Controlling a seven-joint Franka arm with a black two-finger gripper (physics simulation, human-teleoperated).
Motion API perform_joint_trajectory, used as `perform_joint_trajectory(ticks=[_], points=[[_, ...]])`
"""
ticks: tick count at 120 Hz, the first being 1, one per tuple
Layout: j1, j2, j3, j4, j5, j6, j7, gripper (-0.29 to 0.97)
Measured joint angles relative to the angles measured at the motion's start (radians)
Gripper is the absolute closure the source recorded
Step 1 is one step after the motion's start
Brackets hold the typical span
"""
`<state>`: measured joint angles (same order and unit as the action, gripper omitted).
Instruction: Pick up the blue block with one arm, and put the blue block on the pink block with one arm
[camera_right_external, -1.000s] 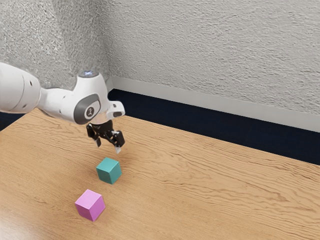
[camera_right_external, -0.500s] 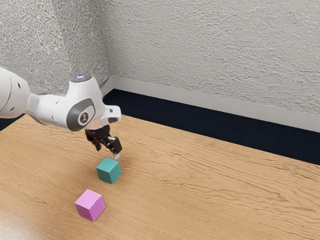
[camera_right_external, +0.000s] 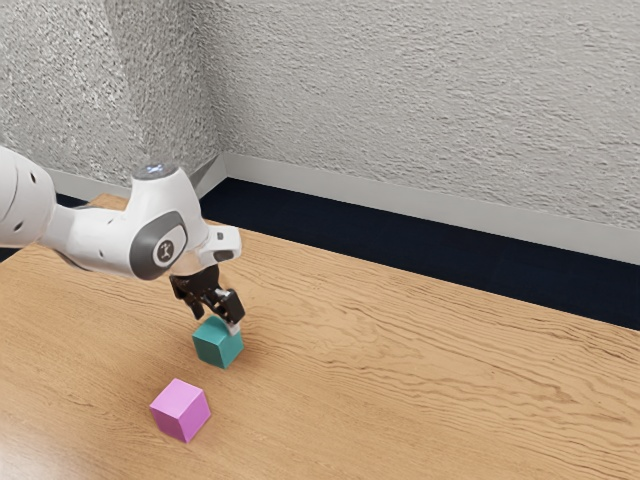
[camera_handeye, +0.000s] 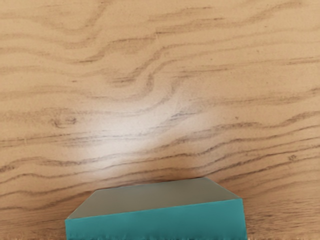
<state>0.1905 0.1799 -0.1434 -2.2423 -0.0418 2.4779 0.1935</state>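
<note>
Blue block (camera_right_external: 214, 349) unmoved, tool (camera_right_external: 214, 317) lowered to its top, pink block (camera_right_external: 180, 409) near

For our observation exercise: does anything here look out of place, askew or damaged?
Nothing stands out. The blue block, rather teal in shade, and the pink block sit flat and apart on the table, undamaged; the gripper hangs just over the blue block.

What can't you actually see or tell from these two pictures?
1. Exterior view: whether the gripper touches the teal block; the contact is too small to read.
2. Exterior view: the base of the arm, cut off by the left edge.
3. Wrist view: the teal block's lower part, cut off by the picture's edge.
</note>
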Motion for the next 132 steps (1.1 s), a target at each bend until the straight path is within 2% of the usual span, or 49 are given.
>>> perform_joint_trajectory(ticks=[34,94,132], points=[[0.001,0.026,0.000,0.019,0.024,-0.051,-0.016,0.00],[0.001,0.096,0.001,0.051,0.031,-0.049,-0.028,0.00],[0.001,0.091,0.004,0.051,0.030,-0.048,-0.032,0.17]])
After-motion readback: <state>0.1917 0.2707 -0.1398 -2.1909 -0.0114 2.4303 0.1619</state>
